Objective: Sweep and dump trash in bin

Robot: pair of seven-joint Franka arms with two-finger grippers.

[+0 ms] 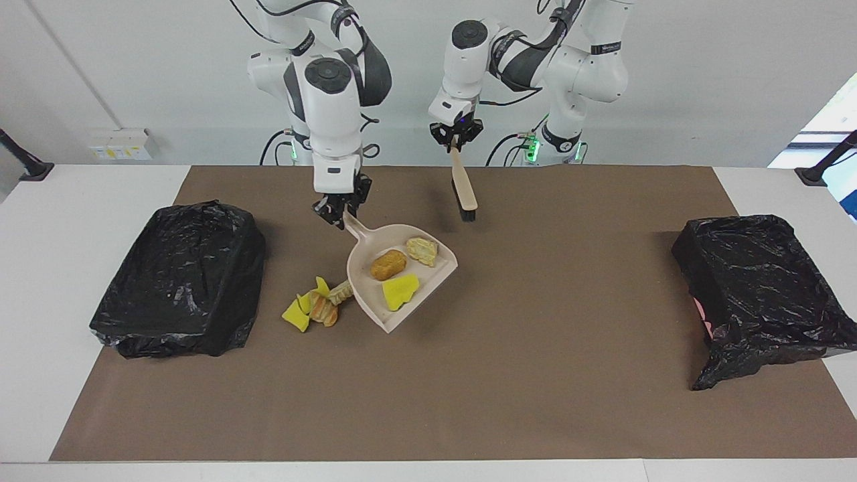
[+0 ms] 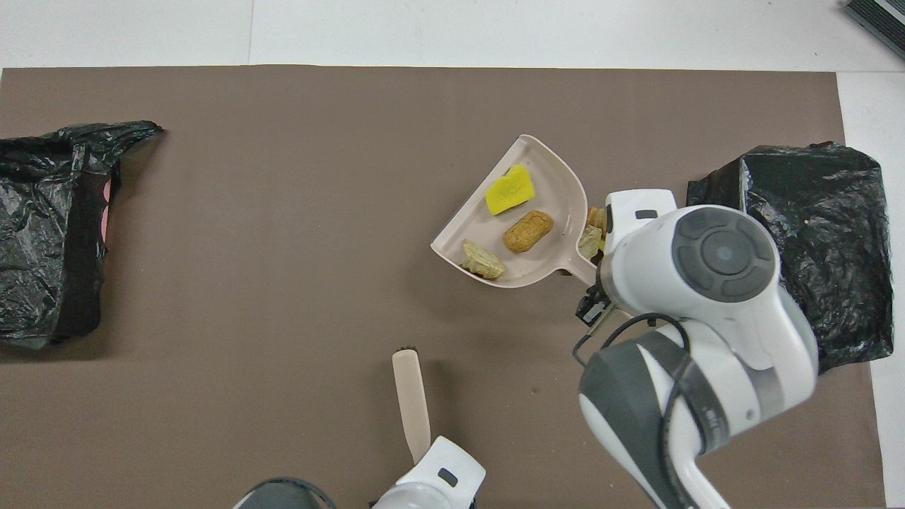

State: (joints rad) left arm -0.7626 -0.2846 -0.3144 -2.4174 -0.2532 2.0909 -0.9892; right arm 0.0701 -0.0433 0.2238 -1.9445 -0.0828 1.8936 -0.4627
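Observation:
My right gripper [image 1: 338, 215] is shut on the handle of the beige dustpan [image 1: 365, 284] and holds it well above the mat, beside the loose trash. In the pan lie a yellow sponge piece [image 1: 400, 292], a golden-brown lump [image 1: 388, 265] and a pale ridged piece [image 1: 422, 250]; the overhead view shows the same sponge [image 2: 510, 191], lump [image 2: 528, 231] and pale piece [image 2: 483, 260] in the pan [image 2: 558, 187]. A small pile of yellow and orange scraps [image 1: 316, 308] lies on the mat, partly covered by the pan's edge. My left gripper [image 1: 455, 142] is shut on the brush [image 1: 463, 191], which hangs bristles down.
A bin lined with a black bag [image 1: 181, 278] stands at the right arm's end of the table, close to the pile; it also shows in the overhead view [image 2: 813, 247]. A second black-bagged bin [image 1: 756, 294] stands at the left arm's end. A brown mat [image 1: 535, 388] covers the table.

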